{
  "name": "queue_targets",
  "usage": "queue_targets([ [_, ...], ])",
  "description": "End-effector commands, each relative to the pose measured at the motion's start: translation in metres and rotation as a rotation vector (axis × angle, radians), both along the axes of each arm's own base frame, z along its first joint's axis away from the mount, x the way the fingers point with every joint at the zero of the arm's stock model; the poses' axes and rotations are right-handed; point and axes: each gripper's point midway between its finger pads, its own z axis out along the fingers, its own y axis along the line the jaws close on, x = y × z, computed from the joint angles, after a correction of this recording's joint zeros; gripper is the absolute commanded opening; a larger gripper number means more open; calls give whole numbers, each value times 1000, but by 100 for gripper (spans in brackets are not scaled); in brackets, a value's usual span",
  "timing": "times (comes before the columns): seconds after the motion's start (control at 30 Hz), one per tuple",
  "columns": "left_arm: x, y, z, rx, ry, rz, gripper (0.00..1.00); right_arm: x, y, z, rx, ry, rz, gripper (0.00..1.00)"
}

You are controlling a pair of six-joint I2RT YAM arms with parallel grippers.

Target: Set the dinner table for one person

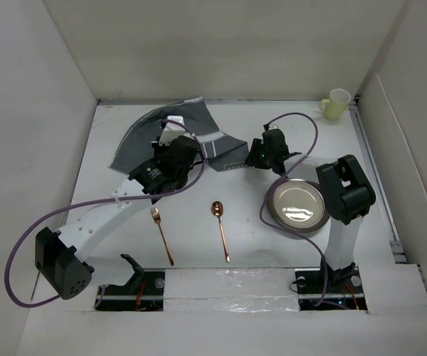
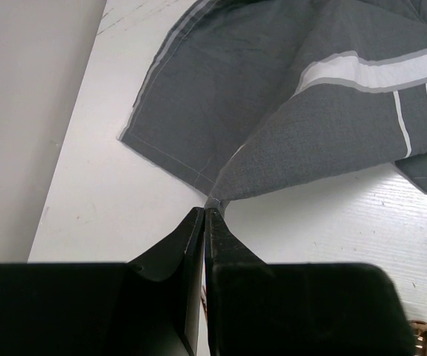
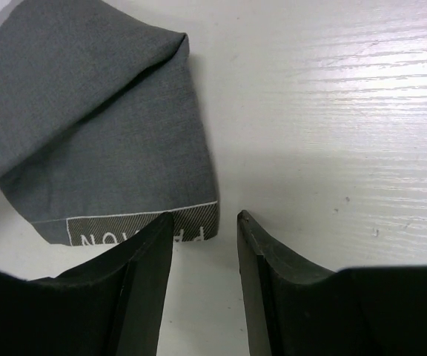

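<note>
Pinching one corner of the dark grey striped placemat (image 2: 273, 89), the left jaws are shut tight. The cloth's tip is caught right at their tips. Ahead of them the rest of the cloth fans out, doubled over itself to their right instead of lying flat. Under everything lies the white tabletop (image 1: 199, 222), directly beneath both pairs of jaws and running well beyond them on every side.

Behind the left jaws, a copper-coloured fork (image 1: 161, 236) lies on the tabletop. A matching spoon (image 1: 221, 230) lies further right, between the two pairs of jaws and behind both. Both handles point back toward the near edge, and neither piece is touched.

The right jaws stand partly open and hold nothing. Just ahead of them sits the placemat's other loose corner, the one with the printed label (image 3: 124, 237). Its hem runs crosswise to their gap. The corner's tip reaches into that gap, close against the finger on the left of the wrist view, which overlaps the label's edge, and the other finger has only bare tabletop before it. For this corner the right jaws are far the nearer. By my reading, a small shift to their left would centre the cloth before they close. Whether they touch the surface I cannot tell.

A plate (image 1: 297, 204) rests behind the right jaws, and a pale cup (image 1: 336, 104) stands well ahead and to their right.
</note>
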Motion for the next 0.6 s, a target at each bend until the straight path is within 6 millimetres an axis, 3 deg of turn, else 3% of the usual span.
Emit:
queue_targets([
  [0.0,0,4,17,-41,-61,4,0,8,12,7,58,-28,30,45],
  [0.1,0,3,16,-41,-55,-2,0,12,15,8,76,-17,46,41],
  [0.3,0,2,17,-46,-59,-6,0,18,6,9,95,-27,1,22],
  [0.43,1,1,17,-44,-56,-9,0,18,10,10,121,-32,8,7],
  [0.5,2,0,16,-41,-53,-11,0,21,10,21,132,-69,6,0],
  [0.57,3,-1,17,-44,-54,-12,0,22,4,28,134,-92,-7,0],
])
